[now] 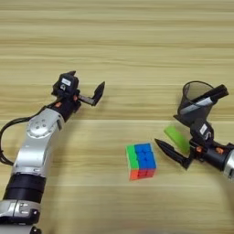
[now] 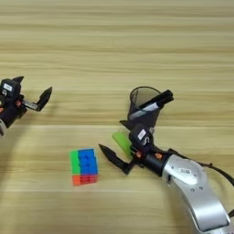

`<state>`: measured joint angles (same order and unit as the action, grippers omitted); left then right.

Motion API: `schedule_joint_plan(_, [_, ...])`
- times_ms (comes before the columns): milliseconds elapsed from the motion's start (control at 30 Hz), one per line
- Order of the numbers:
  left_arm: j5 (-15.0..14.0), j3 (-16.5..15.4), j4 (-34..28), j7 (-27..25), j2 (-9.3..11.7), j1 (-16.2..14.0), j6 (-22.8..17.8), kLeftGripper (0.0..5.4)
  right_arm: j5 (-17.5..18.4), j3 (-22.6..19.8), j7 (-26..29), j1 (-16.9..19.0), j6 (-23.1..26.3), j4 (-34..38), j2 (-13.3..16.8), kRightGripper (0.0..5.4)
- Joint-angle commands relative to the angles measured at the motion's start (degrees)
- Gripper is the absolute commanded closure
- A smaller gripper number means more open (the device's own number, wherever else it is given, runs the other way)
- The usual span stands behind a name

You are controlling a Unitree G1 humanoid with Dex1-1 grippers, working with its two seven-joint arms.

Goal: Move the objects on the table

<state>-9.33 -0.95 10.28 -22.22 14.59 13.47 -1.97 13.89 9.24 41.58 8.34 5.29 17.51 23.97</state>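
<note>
Small multicoloured puzzle cube (image 1: pixel 140 161) mid-table, toward near edge; flat bright-green block (image 2: pixel 122 141) beside black mesh pen cup (image 2: pixel 144 108) w/ marker (image 2: pixel 153 103). Right gripper (image 2: pixel 122 146) fingers apart, straddling block; risk: upper finger nudges cup, tipping it. Left gripper (image 1: pixel 87 87) spread, empty, nr left edge.

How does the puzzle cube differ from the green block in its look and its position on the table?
The puzzle cube is multicoloured, with green, blue and orange-red faces; the green block is a single bright green. The cube is chunky and box-shaped, while the block is flat and thin. The cube lies in the open, apart from the right gripper, whereas the block sits between the fingers of that open gripper, next to the black mesh pen cup. Both rest on the wooden table.
</note>
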Motion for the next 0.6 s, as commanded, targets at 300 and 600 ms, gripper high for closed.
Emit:
schedule_joint_plan(300, [0.53, -0.10, 0.73, -0.13, -0.07, 0.97, 0.39, 0.00, 8.57, -0.32, 11.10, 0.05, -2.76, 4.26, 3.71, 0.05])
schedule_joint_plan(600, [0.52, -0.03, 0.11, 0.00, -0.30, 0.71, 0.12, 0.00, 10.61, 1.32, 24.33, -9.98, -1.47, -1.44, 9.63, 0.05])
